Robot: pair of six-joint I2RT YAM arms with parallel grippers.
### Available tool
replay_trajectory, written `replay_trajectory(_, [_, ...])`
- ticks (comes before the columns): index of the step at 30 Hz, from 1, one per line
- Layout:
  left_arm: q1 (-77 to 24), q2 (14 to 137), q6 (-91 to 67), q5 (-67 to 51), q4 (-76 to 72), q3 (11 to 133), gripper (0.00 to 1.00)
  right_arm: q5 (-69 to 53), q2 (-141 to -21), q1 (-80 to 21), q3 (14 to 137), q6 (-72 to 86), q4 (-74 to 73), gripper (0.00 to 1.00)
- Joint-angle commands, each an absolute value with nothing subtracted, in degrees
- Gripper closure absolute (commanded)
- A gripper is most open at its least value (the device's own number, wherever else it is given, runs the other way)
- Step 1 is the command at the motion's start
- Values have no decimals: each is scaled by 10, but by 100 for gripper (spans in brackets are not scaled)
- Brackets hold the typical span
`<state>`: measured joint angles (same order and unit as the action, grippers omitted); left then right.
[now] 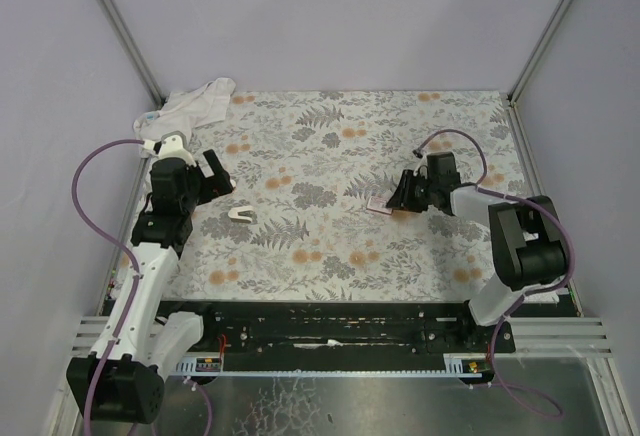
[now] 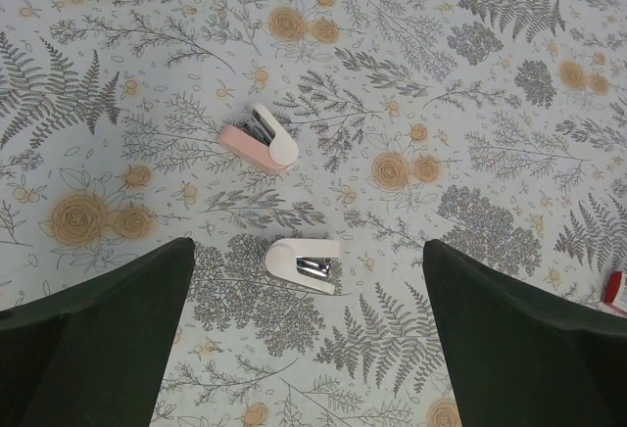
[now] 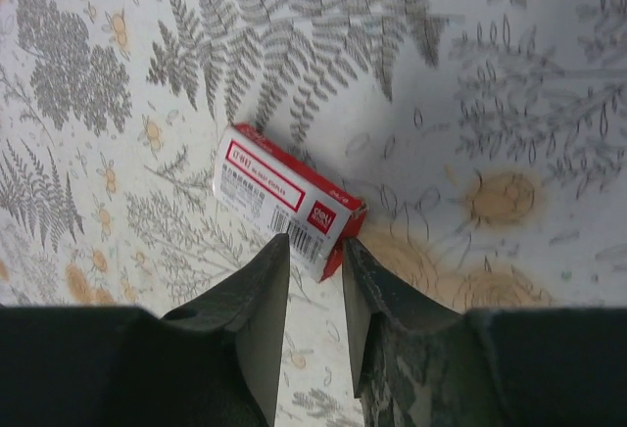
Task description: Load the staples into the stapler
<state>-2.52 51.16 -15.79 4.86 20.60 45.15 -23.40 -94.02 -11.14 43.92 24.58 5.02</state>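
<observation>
Red staple box (image 3: 279,192) on the table (image 3: 490,74) lies at the right gripper's (image 3: 313,251) jaws, the left gripper's (image 2: 309,249) jaws gaping wide above a white stapler (image 2: 304,262).

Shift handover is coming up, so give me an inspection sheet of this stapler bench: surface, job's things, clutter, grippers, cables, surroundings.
Surface: floral tablecloth, lying flat; no spills seen.
Job's things: red staple box flat on the cloth; pink stapler swung open; white stapler beside it, also open.
Clutter: crumpled white cloth at the far left corner.
Grippers: left gripper wide open and empty, over the white stapler; right gripper down at the staple box, fingers flanking its near corner, grip not confirmed.
Cables: left purple cable and right purple cable loop off the arms, touching none of the items.
Surroundings: pale walls, aluminium frame posts.
</observation>
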Motion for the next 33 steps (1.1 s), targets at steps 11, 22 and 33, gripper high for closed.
replay_trajectory(11, [-25,521,-151,39,195,463,0,-278,-1063,-161,597,170,13,64])
replay_trajectory(22, [-25,550,-160,72,202,470,0,-121,-926,-186,561,154,13,49])
replay_trajectory(33, [-195,651,-117,-56,156,505,10,-54,-679,-185,489,144,-38,4])
